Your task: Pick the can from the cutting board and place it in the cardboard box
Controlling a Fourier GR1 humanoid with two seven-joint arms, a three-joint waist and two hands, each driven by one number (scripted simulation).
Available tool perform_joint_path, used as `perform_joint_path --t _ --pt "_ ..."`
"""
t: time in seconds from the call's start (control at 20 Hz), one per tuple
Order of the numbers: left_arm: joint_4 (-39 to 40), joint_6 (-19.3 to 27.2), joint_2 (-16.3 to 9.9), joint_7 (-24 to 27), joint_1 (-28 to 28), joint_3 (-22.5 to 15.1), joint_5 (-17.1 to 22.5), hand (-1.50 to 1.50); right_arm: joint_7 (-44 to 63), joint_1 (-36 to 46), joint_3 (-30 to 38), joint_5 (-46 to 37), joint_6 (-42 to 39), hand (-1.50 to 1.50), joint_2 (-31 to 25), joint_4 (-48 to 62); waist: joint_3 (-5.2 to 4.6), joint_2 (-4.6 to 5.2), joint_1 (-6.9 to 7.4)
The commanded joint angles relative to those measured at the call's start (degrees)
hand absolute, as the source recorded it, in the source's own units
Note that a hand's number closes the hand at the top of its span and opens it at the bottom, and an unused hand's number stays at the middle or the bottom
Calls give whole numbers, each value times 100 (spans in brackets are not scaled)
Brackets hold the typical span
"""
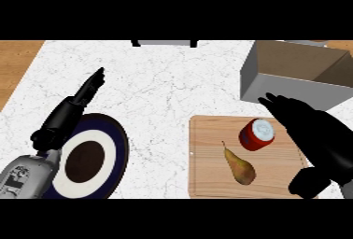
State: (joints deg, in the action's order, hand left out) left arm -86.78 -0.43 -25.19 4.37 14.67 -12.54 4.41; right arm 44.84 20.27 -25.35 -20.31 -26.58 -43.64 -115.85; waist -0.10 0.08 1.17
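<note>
Nearest, the right hand (303, 122) hovers with fingers straight and apart just beside the red can (257, 134) — lined up, I'd judge, to close round it. That can stands on the cutting board (210, 158) by a pear (239, 165); the cardboard box (276, 86) waits behind. Left hand (77, 100) rests open over a plate (114, 154) on the surface (165, 88).

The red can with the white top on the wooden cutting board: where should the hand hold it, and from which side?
Grip the red can with the white top around its round side wall, coming from the right, where the open right hand is. It looks tilted, top upward; the brown pear lies close at its lower left.
</note>
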Motion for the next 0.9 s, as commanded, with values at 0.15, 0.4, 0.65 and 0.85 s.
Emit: perform_joint_path --t 0.15,0.4,0.65,0.85 --pt "-201 -248 51 -224 -38 285 -38 0 1061 486 -291 -84 -744 -150 1146 349 7 -13 -73" --pt "-266 -229 237 -181 -179 326 -304 0 581 488 -391 -941 -632 -150 1427 1000 10 -9 -78" --pt "11 -615 199 -91 -12 732 -177 0 510 205 -257 -1484 -618 -150 1606 871 9 -9 -119" --pt "-493 -186 644 -218 -429 308 -746 0 -91 88 -258 -1984 -429 -150 1650 1432 12 -13 -91"
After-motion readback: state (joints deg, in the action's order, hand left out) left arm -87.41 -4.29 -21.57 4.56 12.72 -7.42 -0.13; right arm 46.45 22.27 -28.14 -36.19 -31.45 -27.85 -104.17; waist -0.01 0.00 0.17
